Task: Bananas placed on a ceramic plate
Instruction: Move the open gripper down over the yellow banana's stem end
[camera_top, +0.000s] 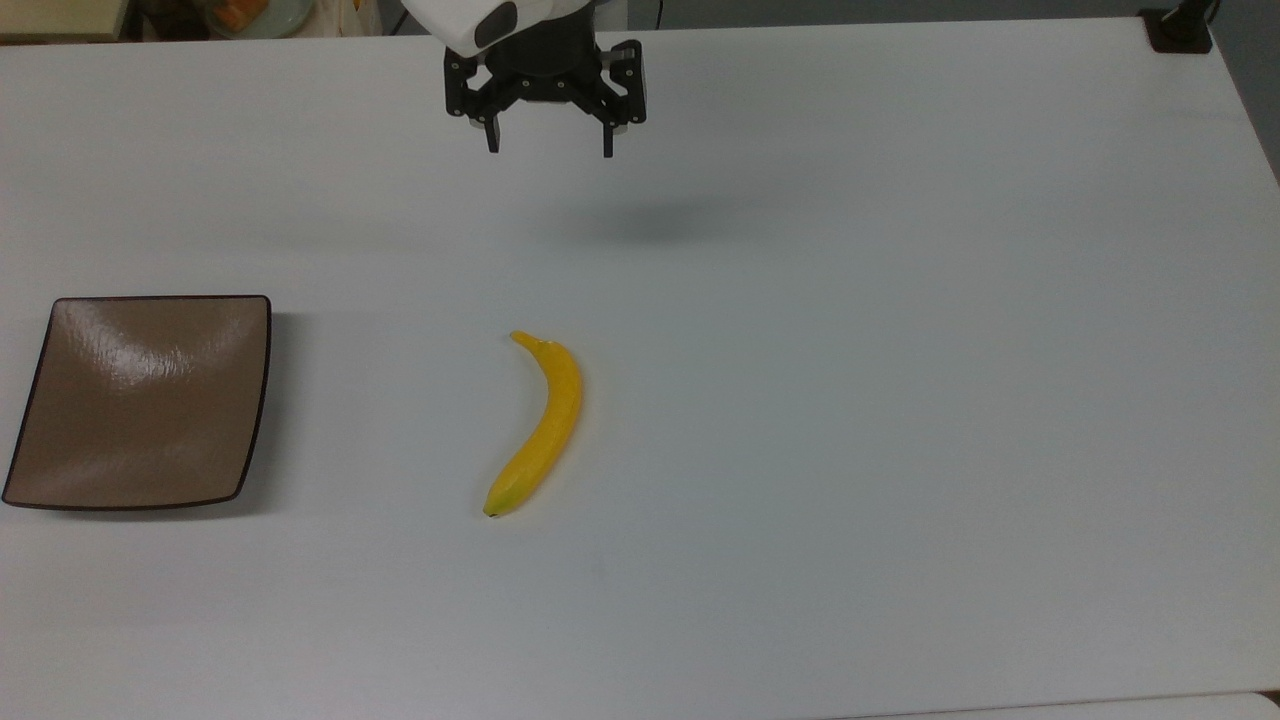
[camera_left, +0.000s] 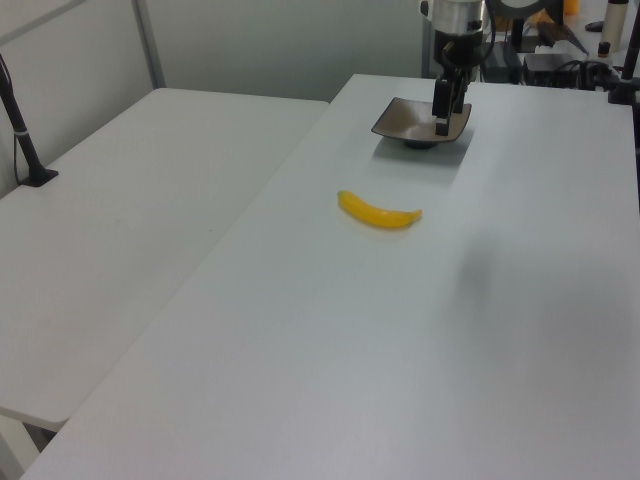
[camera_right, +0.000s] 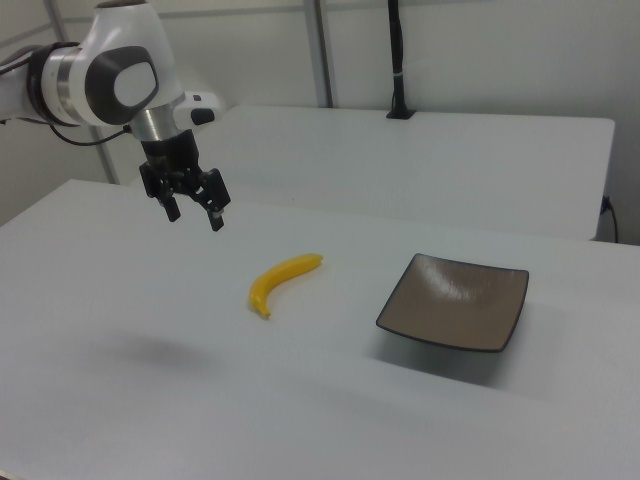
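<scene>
- Table (camera_top: 900, 400) first: I see one broad white top carrying everything, and a second white table (camera_left: 130, 230) butted against it on the left view's left.
- Arm (camera_right: 110, 75) next: I see its white body above the main table's far edge in the top view, with the gripper (camera_top: 549, 150) hanging clear of the surface, fingers spread apart and holding nothing.
- Plate (camera_top: 140, 400): I see the square glossy brown ceramic dish with its dark rim sitting bare, well apart from the banana, toward the top view's left.
- Banana (camera_top: 540, 425): I see it lying flat on the table between plate and table middle, curved, greenish tip pointing to the top view's bottom, well apart from the gripper.
</scene>
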